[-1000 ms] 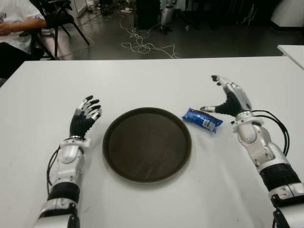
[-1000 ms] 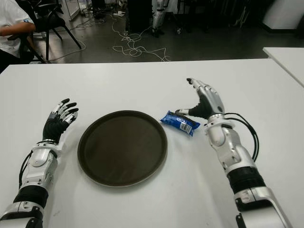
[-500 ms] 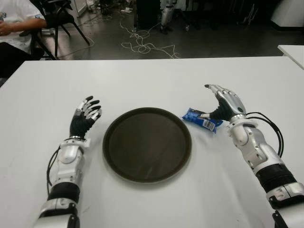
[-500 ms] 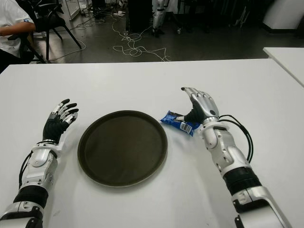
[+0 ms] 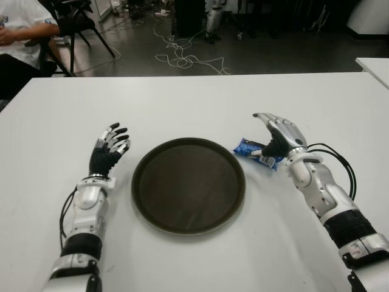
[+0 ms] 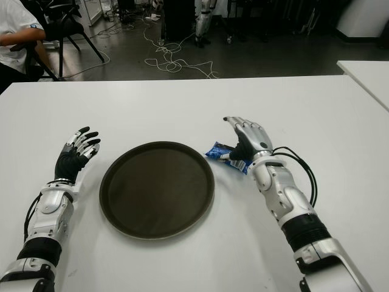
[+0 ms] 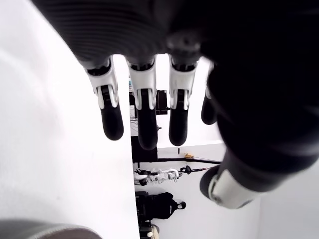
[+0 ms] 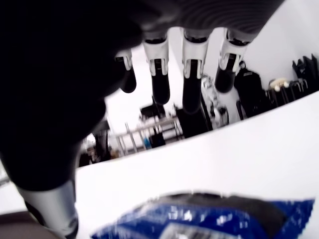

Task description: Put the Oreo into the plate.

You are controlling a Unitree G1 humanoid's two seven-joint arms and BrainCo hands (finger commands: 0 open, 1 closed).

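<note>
Right eye view first: blue Oreo pack (image 6: 229, 156) lying flat on the white table (image 6: 182, 103), just off the right edge of the plate (image 6: 157, 188), not in it. Right hand (image 6: 246, 139) hovering right over the pack, palm down, fingers (image 8: 191, 74) stretched out straight, thumb dropped toward the wrapper. Nothing gripped: from the right wrist view, pack sits below the palm with open space between it and the fingertips. Hard to tell whether the thumb actually touches the wrapper.

Plate dark brown, round, shallow rim, sitting between the two arms with nothing on it.

Left hand (image 5: 107, 149) showing off to the left of the plate, well apart from it, fingers loosely extended and holding nothing; same story in the left wrist view, four fingers hanging straight.

Beyond the far table edge: tangle of cables (image 5: 182, 58) on a dark floor, and a seated person (image 5: 21, 33) in a white shirt at the top left corner.
</note>
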